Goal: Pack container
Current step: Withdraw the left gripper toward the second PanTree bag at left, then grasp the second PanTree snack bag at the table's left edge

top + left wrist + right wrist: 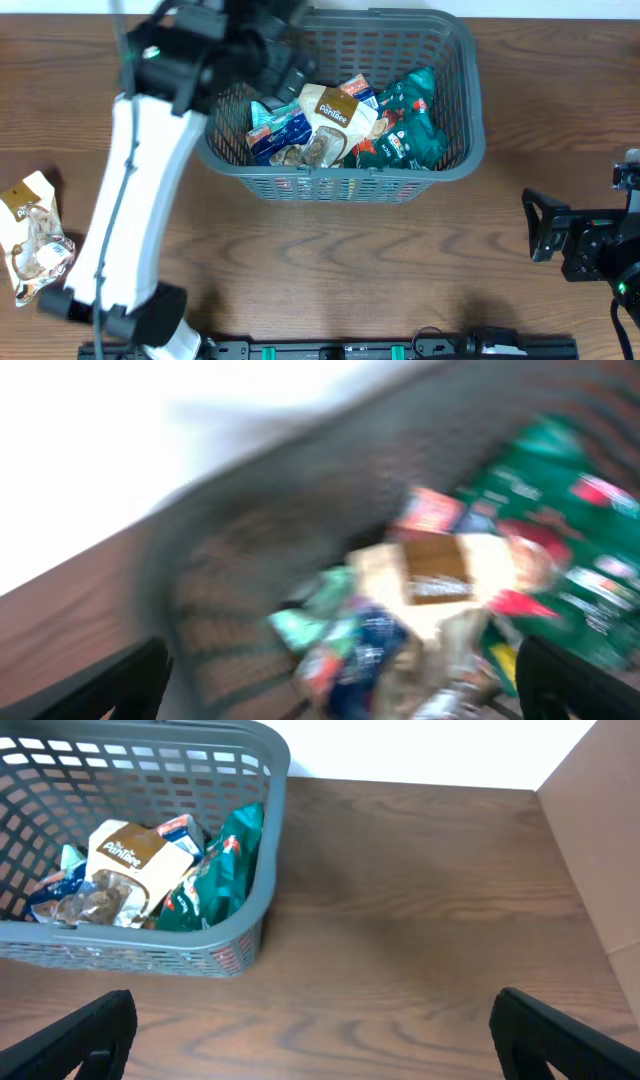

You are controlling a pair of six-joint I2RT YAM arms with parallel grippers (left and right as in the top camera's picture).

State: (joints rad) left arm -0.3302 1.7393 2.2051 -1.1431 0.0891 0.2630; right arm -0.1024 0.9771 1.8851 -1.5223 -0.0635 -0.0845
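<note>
**Left arm (130, 200) over the container (340, 186); one packet outstanding**

Overhead.
- Left arm reaches from the near-left edge of the desk (330, 270) up over the container's left rear corner. The left jaws hang above the inside and touch no packet that I can make out.
- Container stands upright at the far middle of the desk.
- Contents, piled toward the front and right:
  - a green packet (412, 128) against the right wall
  - a tan-and-brown packet (335, 112) in the middle, lying on the others
  - a blue packet (272, 130) just to its left
  - a small red-and-blue packet (362, 90) behind
- A pale packet (30, 235) with a clear window lies on the desk at the far left, well apart from the container.
- Right arm (590, 245) sits at the right edge, well apart from everything.
- Judgement: packing is mostly done. The pale packet looks like the only item left to bring in.

Left wrist.
- Heavily blurred.
- Left jaws are spread wide with nothing between them.
- Below them lie the same packets inside the lattice wall.

Right wrist.
- Right jaws are spread and empty over bare desk.
- Container is at the upper left, with the packets crowded into its nearer end.
</note>
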